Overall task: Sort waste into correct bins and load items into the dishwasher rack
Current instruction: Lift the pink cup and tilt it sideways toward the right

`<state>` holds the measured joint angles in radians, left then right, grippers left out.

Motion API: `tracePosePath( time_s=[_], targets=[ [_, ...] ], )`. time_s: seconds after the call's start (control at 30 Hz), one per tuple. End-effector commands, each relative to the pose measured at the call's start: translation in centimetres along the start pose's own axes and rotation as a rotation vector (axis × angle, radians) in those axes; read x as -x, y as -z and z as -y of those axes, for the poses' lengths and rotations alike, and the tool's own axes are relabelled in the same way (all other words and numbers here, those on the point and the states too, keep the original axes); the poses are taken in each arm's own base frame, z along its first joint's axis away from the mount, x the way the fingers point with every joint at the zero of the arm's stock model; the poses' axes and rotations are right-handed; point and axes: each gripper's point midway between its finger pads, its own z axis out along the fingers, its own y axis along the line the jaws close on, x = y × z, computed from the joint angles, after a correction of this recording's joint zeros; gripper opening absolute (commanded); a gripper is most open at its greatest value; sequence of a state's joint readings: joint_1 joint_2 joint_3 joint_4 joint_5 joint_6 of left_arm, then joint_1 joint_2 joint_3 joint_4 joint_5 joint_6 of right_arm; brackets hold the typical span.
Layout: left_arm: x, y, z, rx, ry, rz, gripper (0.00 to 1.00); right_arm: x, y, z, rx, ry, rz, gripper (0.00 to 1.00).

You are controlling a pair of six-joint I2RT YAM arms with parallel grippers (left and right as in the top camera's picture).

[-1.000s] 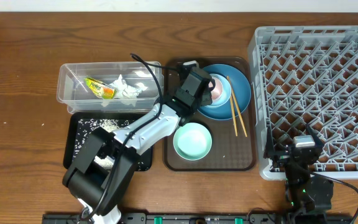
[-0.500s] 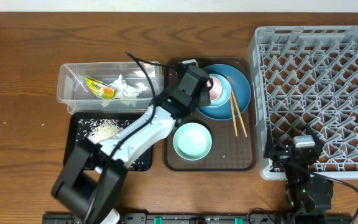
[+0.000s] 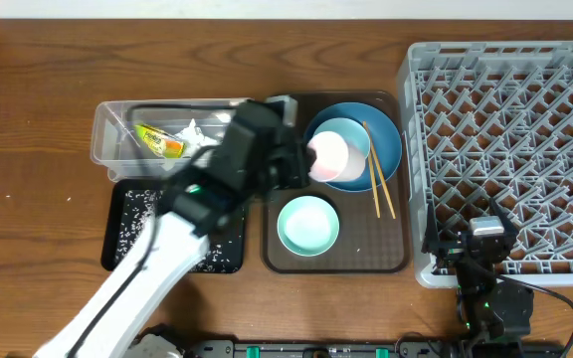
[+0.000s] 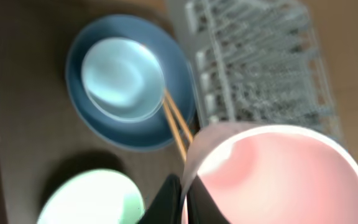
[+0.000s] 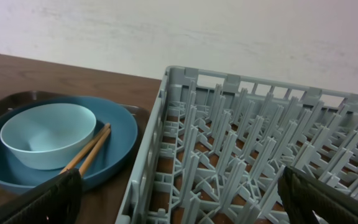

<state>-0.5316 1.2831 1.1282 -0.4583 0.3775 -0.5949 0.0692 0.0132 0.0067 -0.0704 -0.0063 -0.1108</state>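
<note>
My left gripper (image 4: 184, 200) is shut on the rim of the small pink cup (image 4: 278, 174), one finger inside and one outside. The pink cup (image 3: 328, 157) hangs above the brown tray, beside the light-blue bowl (image 3: 349, 136). That bowl sits on the blue plate (image 3: 386, 149), with the wooden chopsticks (image 3: 378, 181) lying across the plate's right side. The pale green bowl (image 3: 307, 224) stands on the tray in front. My right gripper (image 5: 182, 199) is open, low over the near left corner of the grey dishwasher rack (image 5: 247, 143), holding nothing.
The dark brown serving tray (image 3: 336, 257) carries the dishes. Left of it, the clear tub (image 3: 117, 139) holds the yellow-green wrapper (image 3: 159, 140) and white tissue (image 3: 195, 134). In front of the tub, the black tray (image 3: 132, 239) holds rice grains. The rack (image 3: 515, 149) fills the right side.
My left arm has lifted the pink cup out of the light-blue bowl and risen toward the camera, shifting slightly left. The right arm has not moved.
</note>
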Motion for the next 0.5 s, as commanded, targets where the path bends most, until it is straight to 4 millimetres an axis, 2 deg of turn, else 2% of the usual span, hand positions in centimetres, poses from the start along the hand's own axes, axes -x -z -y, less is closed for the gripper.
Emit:
tracePosePath(
  time_s=[0.0,0.07,0.17,0.47],
  targets=[
    [-1.3,3.0,3.0,-0.197,-0.017,-0.089,0.07,-0.1,0.0,-0.2,0.006,0.004,-0.004,0.99],
    [-1.8,4.3,3.9,-0.260,-0.018,-0.118,0.06,-0.1,0.0,-0.2,0.006,0.003,-0.004,0.99],
    [-2.4,5.1,4.9,-0.322,-0.029,-0.152,0.06,-0.1,0.0,-0.2,0.006,0.003,-0.005,0.99],
    [-2.6,4.6,4.8,-0.327,-0.038,-0.166,0.06,-0.1,0.0,-0.2,0.006,0.003,-0.004,0.99]
  ],
)
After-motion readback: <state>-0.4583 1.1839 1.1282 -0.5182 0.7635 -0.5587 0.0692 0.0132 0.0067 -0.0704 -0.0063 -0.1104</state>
